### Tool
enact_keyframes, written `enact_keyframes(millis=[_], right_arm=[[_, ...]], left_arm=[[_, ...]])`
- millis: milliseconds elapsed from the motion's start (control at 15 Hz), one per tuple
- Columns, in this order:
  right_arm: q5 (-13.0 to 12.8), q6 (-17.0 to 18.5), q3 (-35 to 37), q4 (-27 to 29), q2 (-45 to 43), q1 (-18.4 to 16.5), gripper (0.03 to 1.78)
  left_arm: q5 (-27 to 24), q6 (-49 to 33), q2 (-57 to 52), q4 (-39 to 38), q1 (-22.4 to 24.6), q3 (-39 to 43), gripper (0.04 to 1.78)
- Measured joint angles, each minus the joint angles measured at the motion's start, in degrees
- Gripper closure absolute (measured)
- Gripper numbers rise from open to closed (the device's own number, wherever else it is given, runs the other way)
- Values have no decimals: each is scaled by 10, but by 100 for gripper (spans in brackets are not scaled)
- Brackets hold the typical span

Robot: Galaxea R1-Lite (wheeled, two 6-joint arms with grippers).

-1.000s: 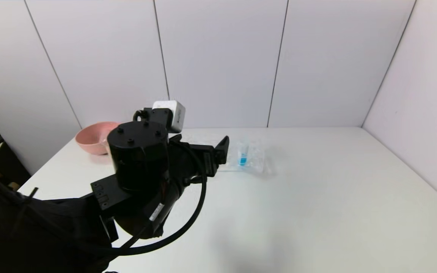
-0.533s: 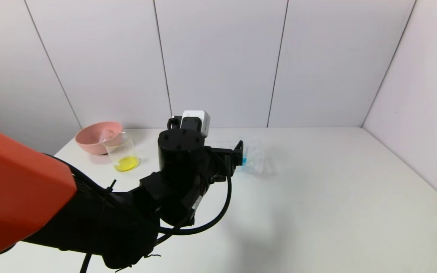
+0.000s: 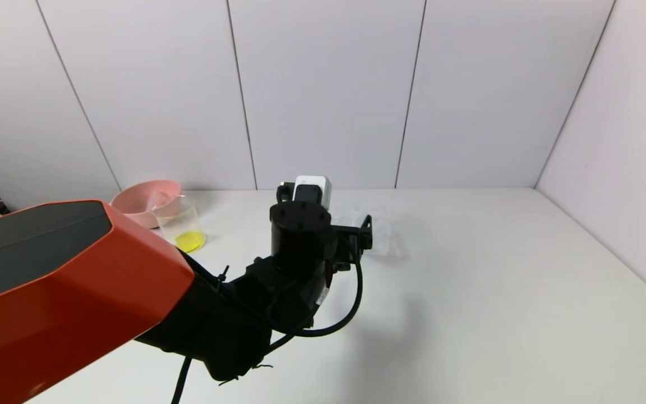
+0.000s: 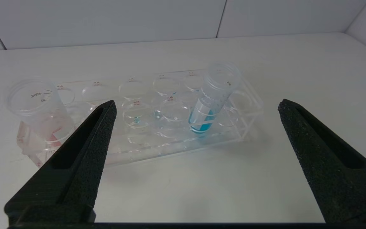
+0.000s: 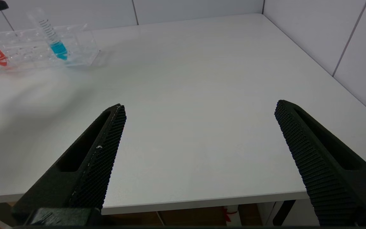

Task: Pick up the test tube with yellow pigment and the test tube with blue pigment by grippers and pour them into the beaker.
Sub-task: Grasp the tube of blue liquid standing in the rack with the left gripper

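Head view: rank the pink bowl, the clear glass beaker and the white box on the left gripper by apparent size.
1. Pink bowl, partly hidden.
2. Clear glass beaker.
3. White box.
Beaker and box look close; the box's nearness makes that order unsure.

Left gripper (image 4: 195, 106) is hovering wide open in front of the clear rack (image 4: 246, 95), low centre of the left wrist frame, bare table (image 4: 186, 190) lying between them. Blue tube (image 4: 213, 98) is standing tilted toward the rack's right end, open rack holes sitting free on both sides of it. Red tube (image 4: 38, 109) is blocking the rack's left end, just behind one finger (image 4: 87, 149). In the head frame, beaker (image 3: 183, 224) and pink bowl (image 3: 141, 199) are crowding the left back. The table's right half is lying bare.
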Motion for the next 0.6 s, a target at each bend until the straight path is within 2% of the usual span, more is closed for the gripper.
enact_keyframes(millis=[600], right_arm=[[0,0,0,0,0,0,10]], left_arm=[[0,18,81,2,3,-88,4]])
